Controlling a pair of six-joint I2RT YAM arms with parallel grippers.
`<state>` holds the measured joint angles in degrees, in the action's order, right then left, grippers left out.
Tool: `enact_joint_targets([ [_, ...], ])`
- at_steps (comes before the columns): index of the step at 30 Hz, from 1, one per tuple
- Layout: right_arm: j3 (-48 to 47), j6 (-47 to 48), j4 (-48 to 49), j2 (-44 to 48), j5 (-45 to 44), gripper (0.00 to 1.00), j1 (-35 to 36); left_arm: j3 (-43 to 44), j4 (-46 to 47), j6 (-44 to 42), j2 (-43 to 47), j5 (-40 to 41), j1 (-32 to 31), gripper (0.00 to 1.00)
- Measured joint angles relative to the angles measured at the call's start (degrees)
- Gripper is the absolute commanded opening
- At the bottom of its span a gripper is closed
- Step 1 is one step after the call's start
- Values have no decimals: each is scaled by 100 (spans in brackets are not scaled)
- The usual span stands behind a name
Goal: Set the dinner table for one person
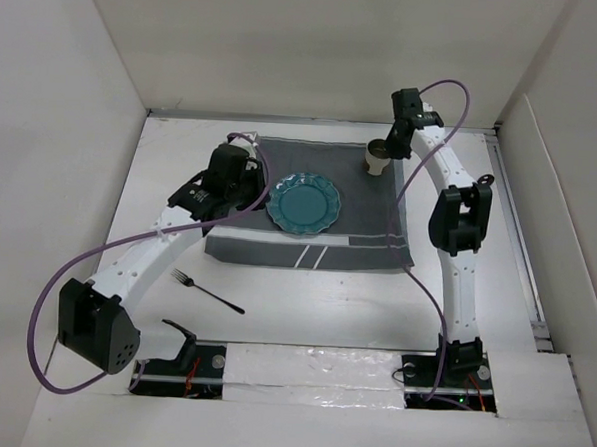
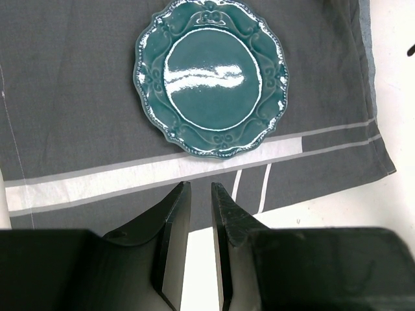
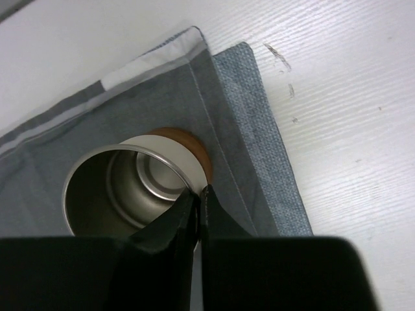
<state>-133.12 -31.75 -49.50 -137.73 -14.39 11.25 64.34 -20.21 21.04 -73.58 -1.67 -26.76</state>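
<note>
Setting: white panels (image 1: 318, 44) wall in a matte white worktop (image 1: 354, 307), the dinner table of the task. It fills the floor of the top view, with the arm bases at its near edge.
Cloth: a dark grey striped cloth (image 1: 364, 217) lies flat past the middle of the worktop and serves as a placemat marking the single setting.
Plate: a teal scalloped plate (image 1: 303, 202) sits flat on the cloth, left of its centre and clear of the hems. It looks like the anchor the other pieces are arranged around.
Cup: a steel cup (image 3: 123, 188) with a brown base stands upright on the cloth's far right corner, just inside the hem, the usual drink spot beyond and to the right of the plate.
Right hand (image 3: 198, 194): the fingers are almost together and seem clamped on the cup's thin rim, one inside and one outside. This pinch keeps an upright cup from tipping.
Left hand (image 2: 201, 188): the fingers are a narrow slit apart with nothing between them. It hovers over the cloth's near striped band, pointing toward the plate.
Fork: a dark fork (image 1: 207, 291) lies angled on bare worktop at the near left, off the cloth and well apart from the plate.
Step in hand: probably seating the cup; the fork and the dark spoon at the right look like the pieces left to bring beside the plate.
Risk: letting go of the rim at a slant could rock the cup at the hem.
</note>
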Motion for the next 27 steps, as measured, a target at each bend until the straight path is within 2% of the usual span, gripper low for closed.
enact_joint_targets([
  [1,0,7,-28,-13,-37,33,0,-17,-7,7,17,0,0,17],
  [5,2,28,-59,-24,-50,55,-24,-72,-22,50,114,-7,0,17],
  [10,2,46,-63,9,339,63,-151,-101,-7,74,264,-24,0,18],
  [12,37,46,-31,114,544,63,-273,-101,15,83,306,-28,0,18],
  [13,131,44,20,236,638,53,-348,-101,35,85,317,-31,0,18],
  [15,699,63,251,721,804,25,-564,-101,74,85,328,-42,0,18],
  [16,1045,52,376,1029,874,0,-702,-101,96,85,334,-48,0,17],
  [17,1440,55,562,1368,922,0,-855,-101,114,85,334,-52,0,14],
  [18,1873,11,782,1714,951,0,-1029,-101,138,87,337,-76,0,4],
  [19,2245,-33,933,2022,981,0,-1220,-107,157,101,337,-94,0,0],
  [22,3073,-160,1429,2599,1012,0,-1801,-133,227,90,337,-160,0,0],
  [24,3397,-256,1600,2647,968,8,-2151,-160,269,87,334,-205,0,0],
  [25,3508,-293,1641,2581,944,21,-2299,-175,280,90,332,-232,0,0],
  [27,3574,-358,1637,2328,973,31,-2529,-186,299,87,317,-264,0,2],
])
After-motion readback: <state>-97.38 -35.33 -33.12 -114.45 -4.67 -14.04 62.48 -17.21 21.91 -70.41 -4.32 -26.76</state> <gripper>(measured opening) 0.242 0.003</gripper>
